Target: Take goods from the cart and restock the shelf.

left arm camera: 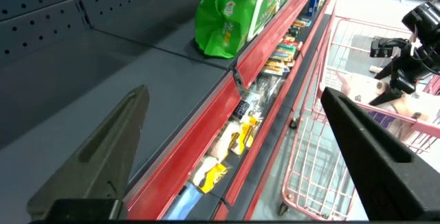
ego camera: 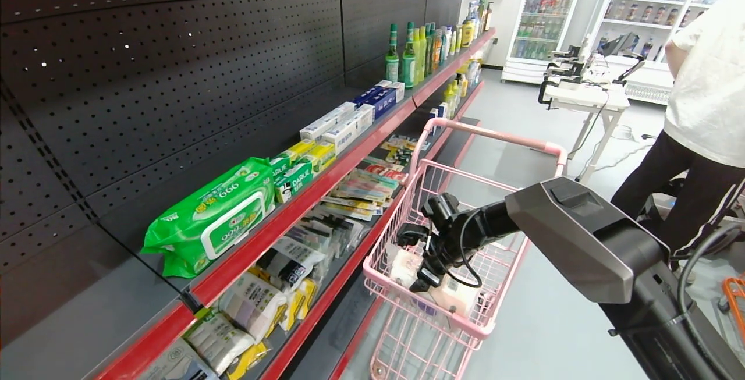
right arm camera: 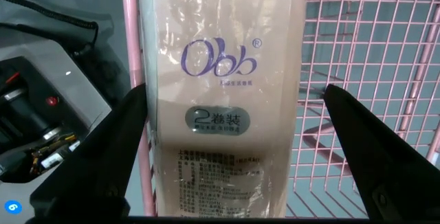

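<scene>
Right wrist view: beige plastic-wrapped pack (right arm camera: 220, 80) with purple lettering lies inside the pink wire cart (right arm camera: 385, 59), between the right gripper's (right arm camera: 234, 90) spread fingers. The left gripper (left arm camera: 235, 90), likewise spread, hangs above the grey shelf (left arm camera: 103, 80).

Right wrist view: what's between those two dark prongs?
A beige plastic-wrapped pack in the pink cart; the right gripper straddles it, open, in that view.

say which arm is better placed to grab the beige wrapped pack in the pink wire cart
Right. The right gripper, open, flanks the beige wrapped pack in the pink wire cart; the left gripper is over the grey shelf.
</scene>
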{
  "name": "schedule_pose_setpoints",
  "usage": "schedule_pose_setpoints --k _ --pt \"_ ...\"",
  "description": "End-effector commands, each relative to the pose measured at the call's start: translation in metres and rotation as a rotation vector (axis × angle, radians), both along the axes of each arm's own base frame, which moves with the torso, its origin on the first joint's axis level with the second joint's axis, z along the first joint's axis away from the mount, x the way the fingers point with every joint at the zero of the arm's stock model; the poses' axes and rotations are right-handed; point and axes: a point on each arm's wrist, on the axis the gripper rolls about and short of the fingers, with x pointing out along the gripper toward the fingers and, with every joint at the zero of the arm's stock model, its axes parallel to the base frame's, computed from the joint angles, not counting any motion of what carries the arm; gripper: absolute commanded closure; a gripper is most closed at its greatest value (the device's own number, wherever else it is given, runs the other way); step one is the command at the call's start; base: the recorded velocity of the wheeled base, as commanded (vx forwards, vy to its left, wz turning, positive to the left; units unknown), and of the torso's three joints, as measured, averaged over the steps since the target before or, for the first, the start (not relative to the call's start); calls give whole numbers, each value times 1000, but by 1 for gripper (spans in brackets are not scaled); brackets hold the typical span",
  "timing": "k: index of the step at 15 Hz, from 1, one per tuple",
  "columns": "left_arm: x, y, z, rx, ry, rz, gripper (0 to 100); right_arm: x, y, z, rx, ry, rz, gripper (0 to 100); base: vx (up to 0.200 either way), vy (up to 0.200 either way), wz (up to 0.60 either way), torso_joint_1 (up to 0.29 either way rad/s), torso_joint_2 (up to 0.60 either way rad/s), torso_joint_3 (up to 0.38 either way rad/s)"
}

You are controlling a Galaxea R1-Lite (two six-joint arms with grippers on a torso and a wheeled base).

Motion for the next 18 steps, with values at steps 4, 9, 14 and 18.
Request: schedule_pose_setpoints --k 4,9,14,18 --pt "0 0 0 0 1 0 0 0 0 0 1 0 -1 0 0 0 0 -109 244 137" --pt "0 0 0 0 1 0 0 0 0 0 -2 2 0 0 0 0 0 -3 12 6" --pt "0 0 0 0 1 0 0 -1 0 0 -6 -2 13 0 0 0 0 0 0 0" --pt "0 0 0 0 1 0 0 0 0 0 -20 -10 10 0 0 0 0 -106 248 133"
